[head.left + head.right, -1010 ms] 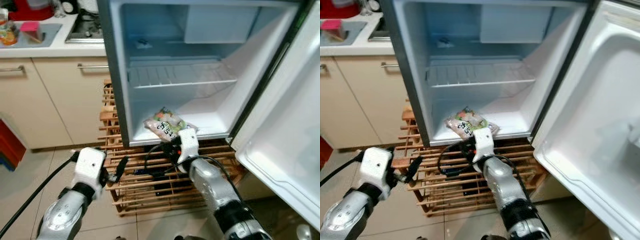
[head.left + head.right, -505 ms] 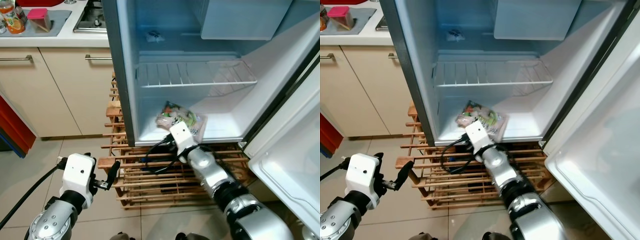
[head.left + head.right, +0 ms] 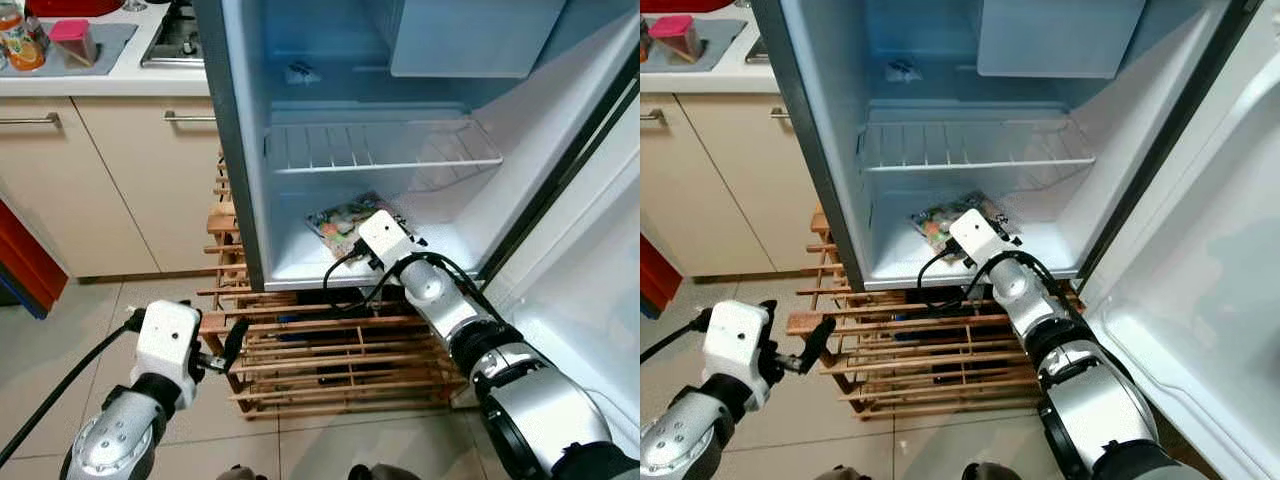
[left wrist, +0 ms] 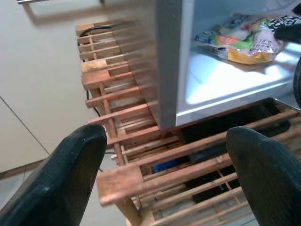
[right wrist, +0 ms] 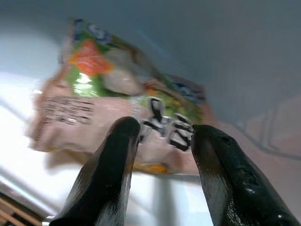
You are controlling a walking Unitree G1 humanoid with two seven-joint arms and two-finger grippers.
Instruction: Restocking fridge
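kitchen, open fridge [image 3: 240, 150] on wooden rack [image 3: 330, 350] | food packet [image 5: 113, 103] lying on fridge floor under wire shelf [image 3: 380, 150] | right gripper [image 5: 162, 141] at packet, fingers apart, not clamped | left gripper [image 4: 164, 160] low beside rack, fingers spread, empty

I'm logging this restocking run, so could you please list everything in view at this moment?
Fridge: one, silver outside, white inside, door open on the robot's right.
Wire shelf: one, white, mid-height in the fridge, bare.
Food packet: one, pinkish with green and orange print, on the fridge floor near the front.
Small item: one, pale, at the back above the wire shelf; too small to identify.
Wooden rack: one, brown slats, under the fridge.
Cabinets: cream, left of the fridge.
Pink container: one, on the countertop.
Right hand: black fingers open, at the packet.
Left hand: fingers open, low, before the rack.
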